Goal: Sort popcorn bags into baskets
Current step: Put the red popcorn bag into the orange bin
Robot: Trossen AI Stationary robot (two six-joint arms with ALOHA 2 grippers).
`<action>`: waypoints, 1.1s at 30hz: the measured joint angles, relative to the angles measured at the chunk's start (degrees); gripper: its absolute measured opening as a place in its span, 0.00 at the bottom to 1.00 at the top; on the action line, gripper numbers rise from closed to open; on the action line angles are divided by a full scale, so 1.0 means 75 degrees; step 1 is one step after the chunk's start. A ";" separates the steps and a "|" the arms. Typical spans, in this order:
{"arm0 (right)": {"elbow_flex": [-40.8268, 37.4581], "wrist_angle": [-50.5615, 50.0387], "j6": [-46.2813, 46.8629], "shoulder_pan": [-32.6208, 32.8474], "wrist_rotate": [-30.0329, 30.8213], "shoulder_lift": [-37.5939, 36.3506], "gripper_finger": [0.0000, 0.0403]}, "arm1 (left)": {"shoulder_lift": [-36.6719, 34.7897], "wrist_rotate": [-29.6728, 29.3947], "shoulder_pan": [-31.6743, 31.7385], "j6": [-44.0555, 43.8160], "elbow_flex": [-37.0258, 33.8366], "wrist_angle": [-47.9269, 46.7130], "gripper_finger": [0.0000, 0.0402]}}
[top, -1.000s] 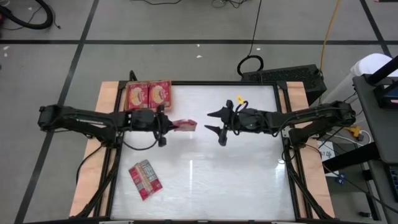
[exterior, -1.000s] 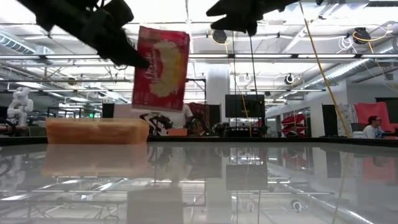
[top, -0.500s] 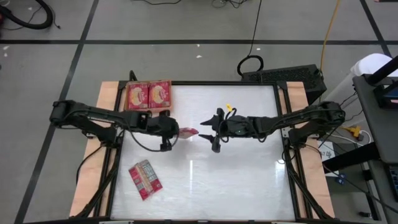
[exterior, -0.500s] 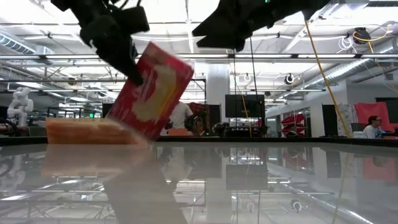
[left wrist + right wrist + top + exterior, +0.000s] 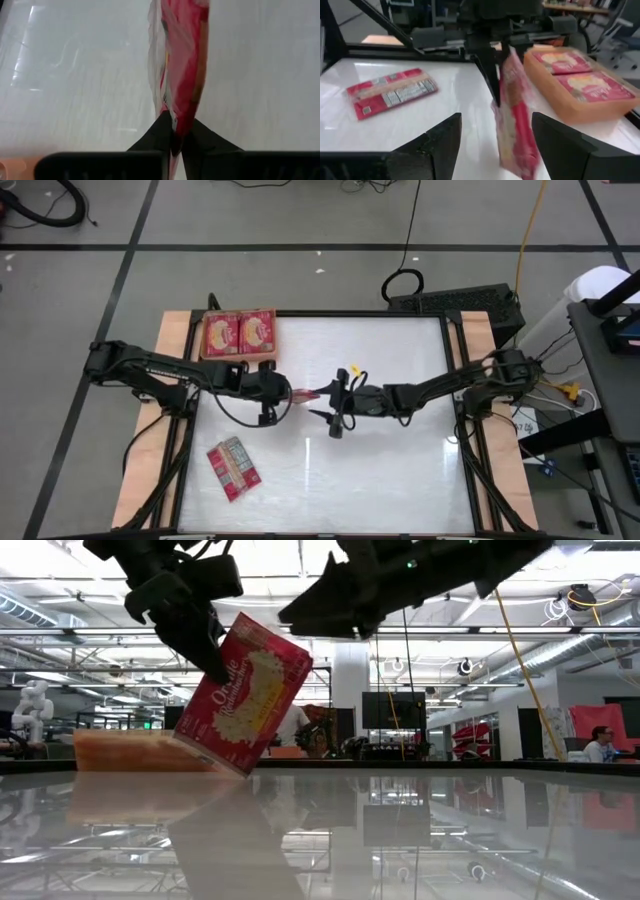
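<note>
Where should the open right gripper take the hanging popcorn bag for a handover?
Probably the free lower end of the popcorn bag, approached edge-on so the fingers close on its flat faces. The left gripper pinches its top edge; the right gripper already faces its thin edge.

A popcorn bag [image 5: 303, 393] hangs between the left pincer [image 5: 281, 391] and right pincer [image 5: 331, 402]; the basket [image 5: 240, 334] sits behind the left pincer, holding two bags.
</note>
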 joint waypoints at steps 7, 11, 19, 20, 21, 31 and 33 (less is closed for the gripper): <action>0.0000 0.0926 0.0137 0.0013 0.0040 0.0609 0.59 | 0.0003 0.0016 -0.0003 0.0017 -0.0002 -0.0124 0.06; 0.0069 0.1025 0.0000 0.0013 0.0646 0.0733 0.59 | 0.0006 0.0013 -0.0003 0.0074 -0.0006 -0.0183 0.05; 0.0480 0.0832 -0.0392 -0.0261 0.0599 0.0711 0.59 | 0.0015 0.0016 0.0000 0.0423 -0.0023 -0.0007 0.06; 0.0494 0.0723 -0.0330 -0.0355 0.0363 0.0730 0.58 | 0.0015 0.0016 0.0000 0.0425 -0.0023 -0.0002 0.06; 0.0495 0.0645 -0.0209 -0.0446 0.0111 0.0767 0.58 | 0.0015 0.0014 -0.0002 0.0431 -0.0023 0.0006 0.05; 0.0493 0.0189 0.0254 -0.0773 -0.0820 0.1306 0.24 | 0.0035 0.0025 0.0000 0.0439 -0.0038 0.0254 0.08; 0.0494 0.0051 0.0254 -0.0773 -0.0821 0.1290 0.12 | 0.0035 0.0020 0.0000 0.0343 -0.0038 0.0275 0.08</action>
